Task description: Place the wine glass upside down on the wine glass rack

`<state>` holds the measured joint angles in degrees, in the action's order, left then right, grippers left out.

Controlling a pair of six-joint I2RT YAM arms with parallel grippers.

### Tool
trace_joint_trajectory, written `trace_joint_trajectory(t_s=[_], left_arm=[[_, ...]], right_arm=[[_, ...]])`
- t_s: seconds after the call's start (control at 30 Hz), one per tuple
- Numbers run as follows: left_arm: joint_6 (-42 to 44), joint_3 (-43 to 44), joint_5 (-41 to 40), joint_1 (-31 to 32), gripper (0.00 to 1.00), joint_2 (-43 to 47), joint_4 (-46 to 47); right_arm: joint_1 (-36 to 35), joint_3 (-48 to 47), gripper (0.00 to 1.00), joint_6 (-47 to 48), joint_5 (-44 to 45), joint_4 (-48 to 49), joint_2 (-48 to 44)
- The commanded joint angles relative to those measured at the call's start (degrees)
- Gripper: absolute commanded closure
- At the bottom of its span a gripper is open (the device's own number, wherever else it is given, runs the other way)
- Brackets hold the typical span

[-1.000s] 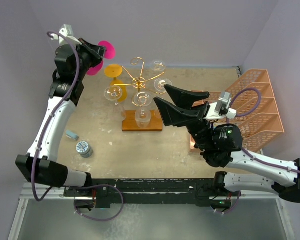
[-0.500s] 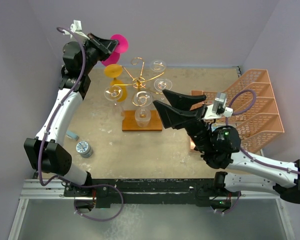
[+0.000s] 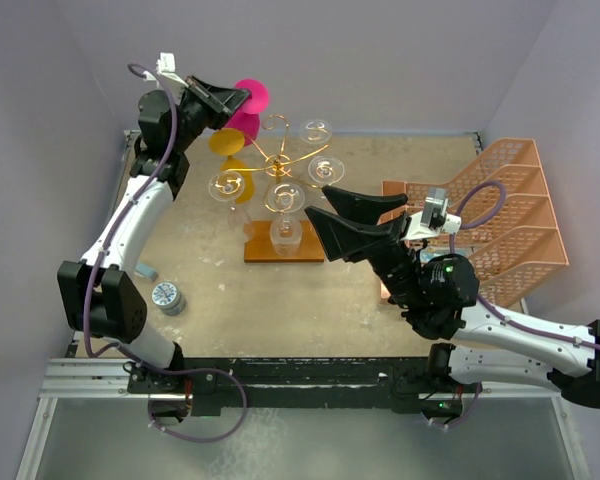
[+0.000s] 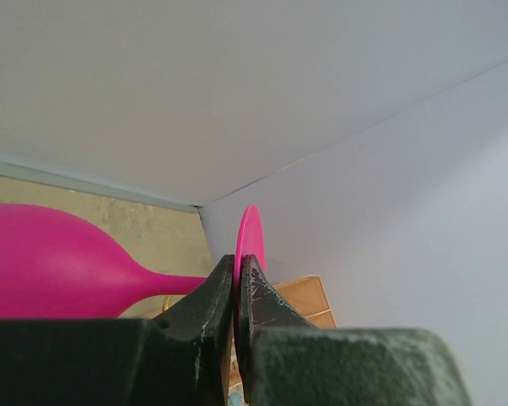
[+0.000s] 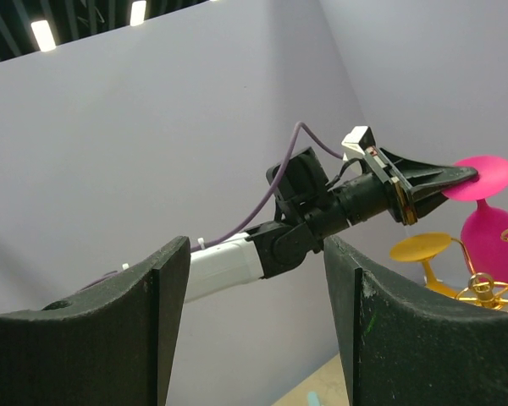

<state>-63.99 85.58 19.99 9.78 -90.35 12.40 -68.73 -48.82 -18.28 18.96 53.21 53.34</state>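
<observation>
In the upper left of the top view, we see the left gripper clamped on the thin foot of the pink wine glass. The right wrist view shows the foot up and the bowl hanging below. The glass sits just beside the gold scroll arms of the wine glass rack, above an orange glass. We cannot tell whether it touches the wire. At centre frame the right gripper is spread wide and holds nothing, high above the level of the rack's wooden base.
</observation>
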Motion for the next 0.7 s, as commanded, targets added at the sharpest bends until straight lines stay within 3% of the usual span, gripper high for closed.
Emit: trace_joint_trajectory(t_s=[0.0,0.4,0.67], left_arm=[[-3.1,-0.1,0.0,-0.1,1.00,0.7,2.0],[-3.9,1.2,-5.4,1.2,1.00,-0.2,-6.4],[-4.1,2.6,-3.8,2.1,1.00,-1.0,-8.1]], right_arm=[[-0.2,-0.2,0.34,-1.1,0.6,2.4,-0.6],[-0.1,0.2,0.34,-1.6,0.3,2.5,-0.5],[-0.1,0.2,0.33,-1.4,-0.9,2.8,0.2]])
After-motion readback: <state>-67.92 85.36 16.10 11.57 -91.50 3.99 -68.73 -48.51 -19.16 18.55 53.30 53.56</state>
